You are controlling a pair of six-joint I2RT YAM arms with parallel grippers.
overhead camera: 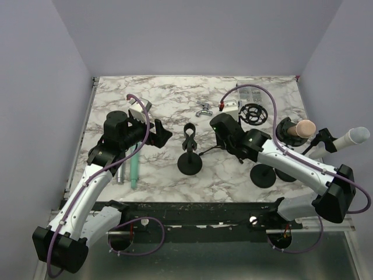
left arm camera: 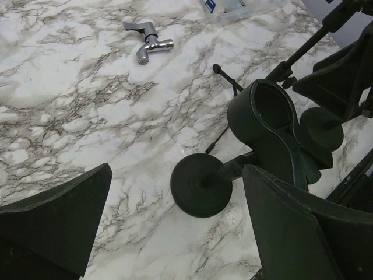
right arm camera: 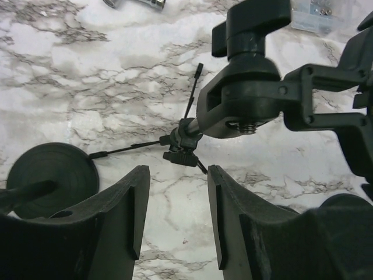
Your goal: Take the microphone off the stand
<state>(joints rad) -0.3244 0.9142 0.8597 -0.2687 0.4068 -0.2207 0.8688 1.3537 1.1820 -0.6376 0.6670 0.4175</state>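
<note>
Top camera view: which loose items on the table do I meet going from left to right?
green pen → empty stand → black spoked wheel → microphone → white tube

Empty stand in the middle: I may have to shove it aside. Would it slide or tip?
Pushed high at its clip, the empty stand would likely tip, being tall on a thin post. Pushed low at the round base, it probably slides across the smooth marble table.
</note>
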